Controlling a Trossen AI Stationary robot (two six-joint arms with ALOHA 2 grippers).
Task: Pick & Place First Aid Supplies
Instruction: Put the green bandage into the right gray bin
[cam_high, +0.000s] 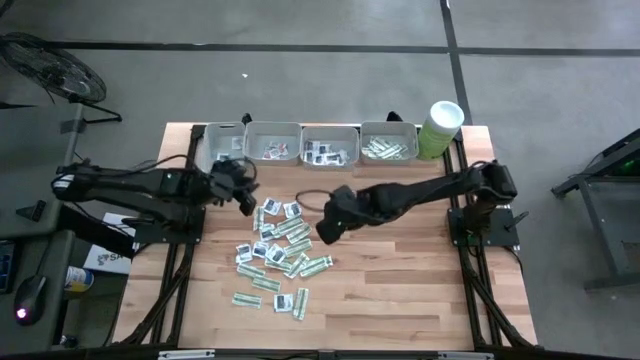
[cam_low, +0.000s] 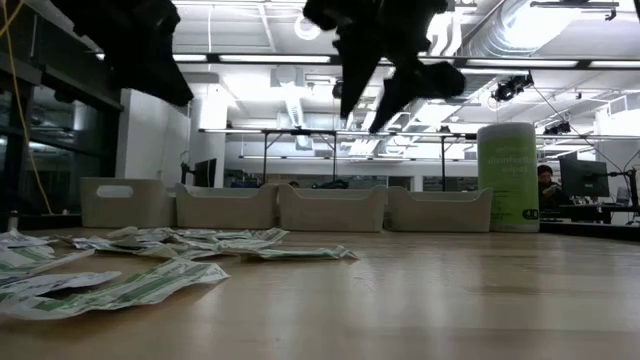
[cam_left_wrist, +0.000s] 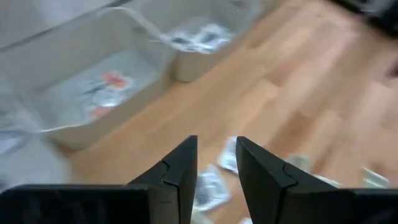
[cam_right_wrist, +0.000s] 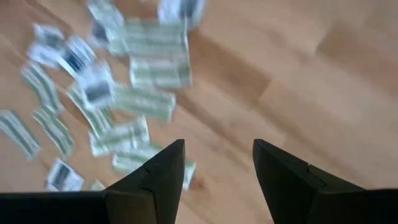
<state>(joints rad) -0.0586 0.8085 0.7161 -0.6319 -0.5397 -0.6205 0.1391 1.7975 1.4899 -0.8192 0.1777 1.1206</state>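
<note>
The sachets (cam_high: 275, 250) lie scattered mid-table. The right gripper (cam_right_wrist: 214, 171) hangs above the heap's right edge, fingers apart, empty. The left gripper (cam_left_wrist: 214, 171) hangs near the trays (cam_high: 272, 132), fingers slightly parted, holding nothing.

back edge of desk (cam_high: 420, 300): four trays (cam_high: 272, 143) in a row, tub (cam_high: 440, 128) at the right end
middle, a bit left: sachets (cam_high: 280, 250) scattered in a loose pile
in the trays: a few more sachets
left tool (cam_high: 243, 200): over the pile's back-left edge
right tool (cam_high: 325, 230): over its right edge
</note>
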